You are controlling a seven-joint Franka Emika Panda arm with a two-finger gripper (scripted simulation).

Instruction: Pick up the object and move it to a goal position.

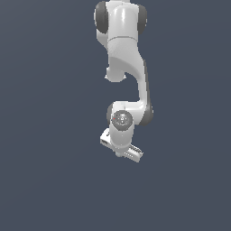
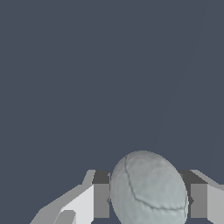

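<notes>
Pale grey-white matte ball point(image 2: 148, 190) w/ faint seam lines sits btwn the 2 grey fingers point(image 2: 101, 199) of the white gripper point(image 2: 149, 200), fingers closed against it on both sides. Exterior view: white Panda arm point(image 1: 124, 54) hangs over plain dark blue-grey floor point(image 1: 45, 158), gripper point(image 1: 121, 152) low at arm's end; ball mostly hidden there.

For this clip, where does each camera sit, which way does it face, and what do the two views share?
Exterior view: off the arm and above it, facing down on the arm and end effector over plain dark ground; the ball is mostly hidden.
Wrist view: on the wrist, facing along the fingers; the ball sits between the two fingers, over dark ground.
Shared: the end effector, the ball and dark ground.
</notes>
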